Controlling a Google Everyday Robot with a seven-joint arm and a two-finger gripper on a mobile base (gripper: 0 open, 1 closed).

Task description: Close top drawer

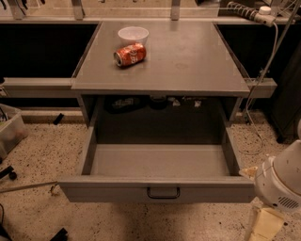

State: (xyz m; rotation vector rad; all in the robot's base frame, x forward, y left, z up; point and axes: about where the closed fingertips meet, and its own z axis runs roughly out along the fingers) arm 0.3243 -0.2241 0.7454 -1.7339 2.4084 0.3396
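The top drawer (108, 190) is a wide grey metal drawer, pulled far out of the cabinet toward me. Its inside is empty. A small black loop handle (163, 193) sits at the centre of its flat front. My gripper (262, 226) is at the bottom right of the camera view, beside and just in front of the drawer's right front corner, below its white round wrist (281, 184). It holds nothing that I can see. No lower drawers show.
A red soda can (130, 54) lies on its side beside a white bowl (133, 34) on the grey cabinet top (197, 61). A power strip (244, 9) and hanging cable (262, 75) are at the right. A plastic bin (10, 132) stands on the speckled floor at the left.
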